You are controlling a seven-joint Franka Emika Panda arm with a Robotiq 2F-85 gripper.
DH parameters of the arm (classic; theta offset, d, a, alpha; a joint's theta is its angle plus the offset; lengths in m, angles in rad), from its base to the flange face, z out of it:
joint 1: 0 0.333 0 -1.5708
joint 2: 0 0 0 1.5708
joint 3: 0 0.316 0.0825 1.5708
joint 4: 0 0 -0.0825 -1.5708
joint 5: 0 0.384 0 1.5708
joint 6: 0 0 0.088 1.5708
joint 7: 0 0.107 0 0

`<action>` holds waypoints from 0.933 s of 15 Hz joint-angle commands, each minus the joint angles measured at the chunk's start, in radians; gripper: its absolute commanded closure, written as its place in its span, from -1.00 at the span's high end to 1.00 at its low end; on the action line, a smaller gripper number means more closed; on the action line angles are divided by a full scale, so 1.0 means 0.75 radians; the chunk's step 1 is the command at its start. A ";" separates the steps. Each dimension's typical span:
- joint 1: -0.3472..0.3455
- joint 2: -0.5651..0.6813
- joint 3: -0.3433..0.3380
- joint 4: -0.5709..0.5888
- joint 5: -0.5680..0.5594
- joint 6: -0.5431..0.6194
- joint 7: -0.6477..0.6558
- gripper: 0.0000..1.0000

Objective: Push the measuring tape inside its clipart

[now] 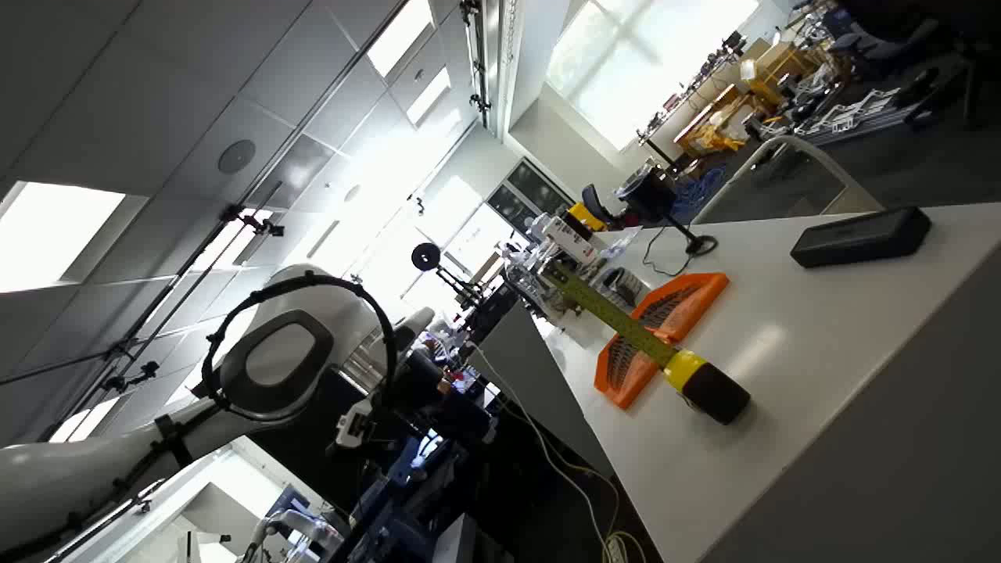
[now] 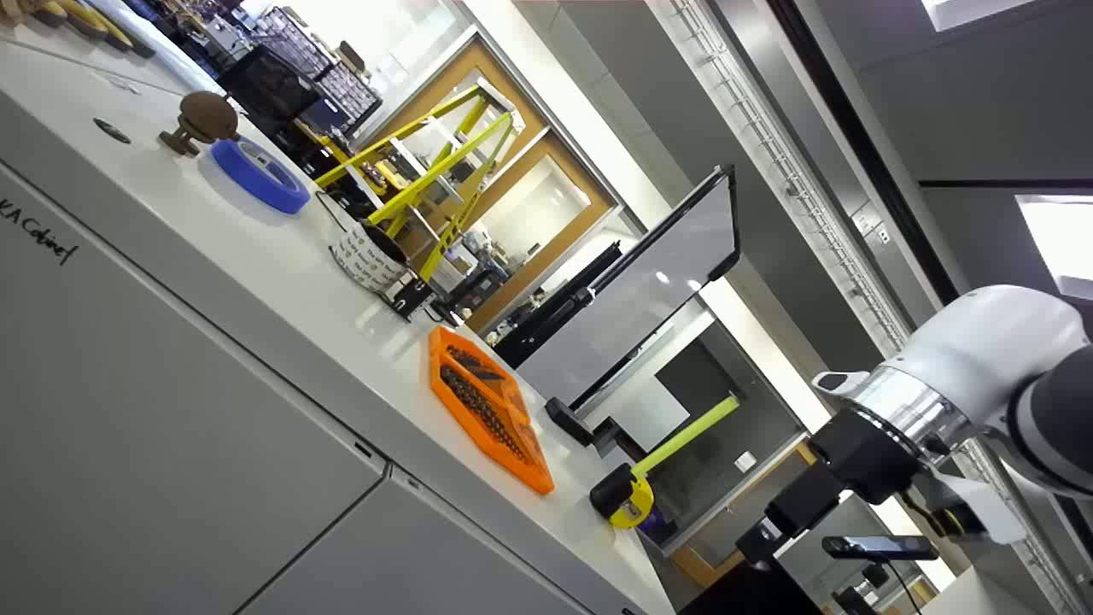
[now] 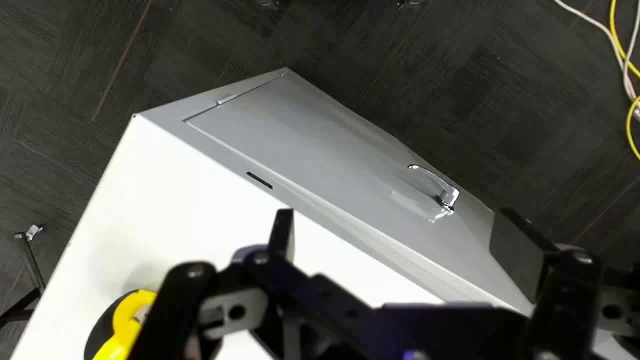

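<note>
The measuring tape is a yellow and black case standing on the white cabinet top, seen in both exterior views (image 1: 708, 387) (image 2: 628, 500). Its long yellow blade (image 1: 618, 317) is pulled out and sticks up from the case; it also shows in an exterior view (image 2: 687, 436). In the wrist view the tape case (image 3: 125, 322) is at the lower left, partly hidden by a finger. My gripper (image 3: 402, 240) is open and empty, with the cabinet's edge below its jaws. In an exterior view the gripper (image 2: 760, 544) hangs apart from the tape. No clipart is recognisable.
An orange tray with dark toothed panels (image 1: 704, 301) (image 2: 504, 401) lies near the tape. A black box (image 1: 860, 238) (image 2: 568, 421) is behind. A blue roll (image 2: 256, 175), brown figure (image 2: 207, 118) and white printed roll (image 2: 367, 256) stand farther along. The cabinet top (image 3: 190, 200) ends at a front edge.
</note>
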 commanded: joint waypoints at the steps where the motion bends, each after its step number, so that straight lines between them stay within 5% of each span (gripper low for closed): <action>1: -0.015 0.001 0.013 0.003 0.008 -0.003 -0.008 1.00; 14: -0.069 -0.062 -0.011 0.089 -0.010 -0.004 0.016 1.00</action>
